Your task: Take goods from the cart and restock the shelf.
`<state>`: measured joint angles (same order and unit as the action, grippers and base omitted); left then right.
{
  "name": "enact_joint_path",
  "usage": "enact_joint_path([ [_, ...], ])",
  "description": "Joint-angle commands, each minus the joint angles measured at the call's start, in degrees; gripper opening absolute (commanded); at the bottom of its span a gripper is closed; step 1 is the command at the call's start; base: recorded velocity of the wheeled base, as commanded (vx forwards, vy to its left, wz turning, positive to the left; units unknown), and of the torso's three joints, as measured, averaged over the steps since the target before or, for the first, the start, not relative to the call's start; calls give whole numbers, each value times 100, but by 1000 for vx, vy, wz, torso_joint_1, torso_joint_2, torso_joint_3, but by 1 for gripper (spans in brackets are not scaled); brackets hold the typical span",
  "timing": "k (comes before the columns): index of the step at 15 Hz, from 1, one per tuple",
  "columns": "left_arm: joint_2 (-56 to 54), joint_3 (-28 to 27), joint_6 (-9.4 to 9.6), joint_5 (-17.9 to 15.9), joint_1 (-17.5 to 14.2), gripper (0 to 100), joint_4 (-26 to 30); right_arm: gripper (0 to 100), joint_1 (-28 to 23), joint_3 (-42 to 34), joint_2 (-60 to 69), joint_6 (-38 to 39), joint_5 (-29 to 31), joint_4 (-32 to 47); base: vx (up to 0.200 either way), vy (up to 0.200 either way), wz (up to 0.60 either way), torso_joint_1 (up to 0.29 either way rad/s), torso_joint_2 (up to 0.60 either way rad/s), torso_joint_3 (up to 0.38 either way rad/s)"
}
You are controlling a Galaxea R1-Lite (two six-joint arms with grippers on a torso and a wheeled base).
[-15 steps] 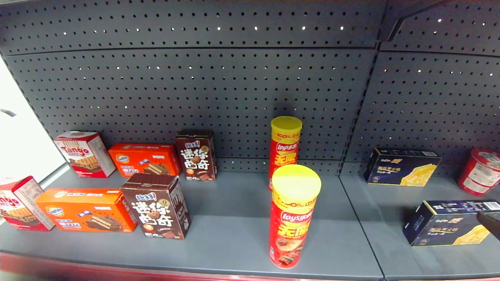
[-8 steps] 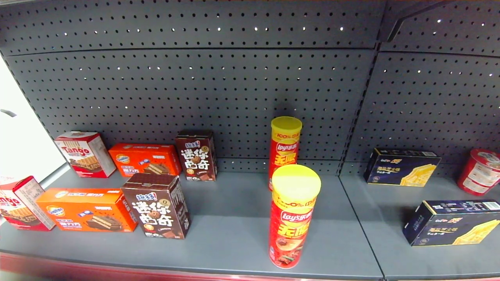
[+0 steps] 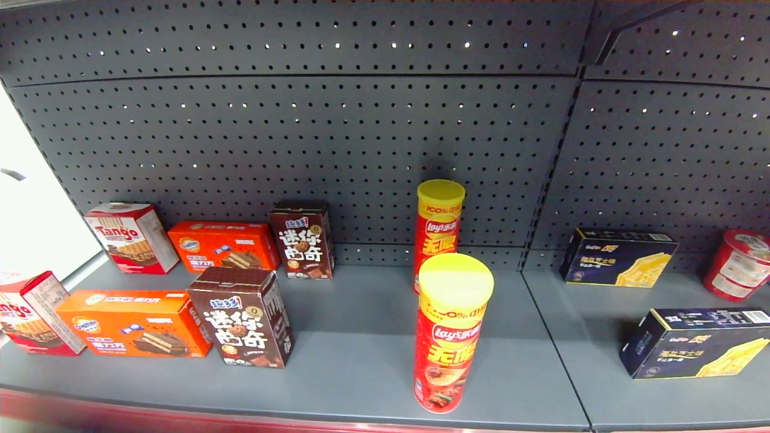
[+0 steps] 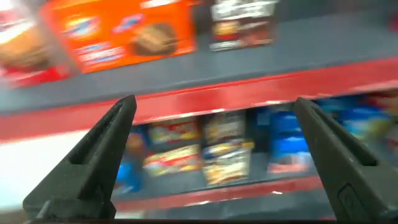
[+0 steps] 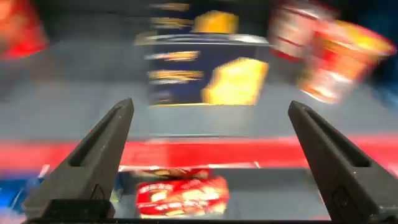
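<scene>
The claw (image 4: 214, 102) is spread wide, with nothing between its two dark fingers (image 4: 93, 155). Beyond it runs the shelf (image 4: 62, 121) with its red front edge, carrying an orange box (image 4: 118, 28) just beside a brown box (image 4: 242, 25). Below that edge sits a lower level of blurred packets (image 4: 186, 152), some blue (image 4: 286, 140).

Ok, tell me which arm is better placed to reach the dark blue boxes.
Right, probably: the right gripper, open and empty, faces the dark blue boxes, while the left gripper faces the orange box.
</scene>
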<state>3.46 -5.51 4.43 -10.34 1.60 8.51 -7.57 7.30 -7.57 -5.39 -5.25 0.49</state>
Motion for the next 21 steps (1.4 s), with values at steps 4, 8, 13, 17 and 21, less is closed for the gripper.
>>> enact_joint_path([
  [4, -293, 120, -443, 14, -168, 100, -227, 100, -8, -721, 186, 91, -292, -453, 0, 0, 0, 0, 0, 0],
  [8, -311, 147, -372, -56, -160, 100, -244, 100, -8, -721, 186, 231, -608, -453, 0, 0, 0, 0, 0, 0],
  [13, -311, 551, 94, 928, -160, 100, -904, 100, -8, -721, 186, 205, -556, -453, 0, 0, 0, 0, 0, 0],
  [17, -311, 551, -144, 1069, -160, 100, -860, 100, -8, -730, 186, -85, 1448, -462, 0, 0, 0, 0, 0, 0],
  [21, -311, 551, -170, 1078, -160, 100, -860, 100, -16, -730, 195, -120, 1703, -497, 0, 0, 0, 0, 0, 0],
])
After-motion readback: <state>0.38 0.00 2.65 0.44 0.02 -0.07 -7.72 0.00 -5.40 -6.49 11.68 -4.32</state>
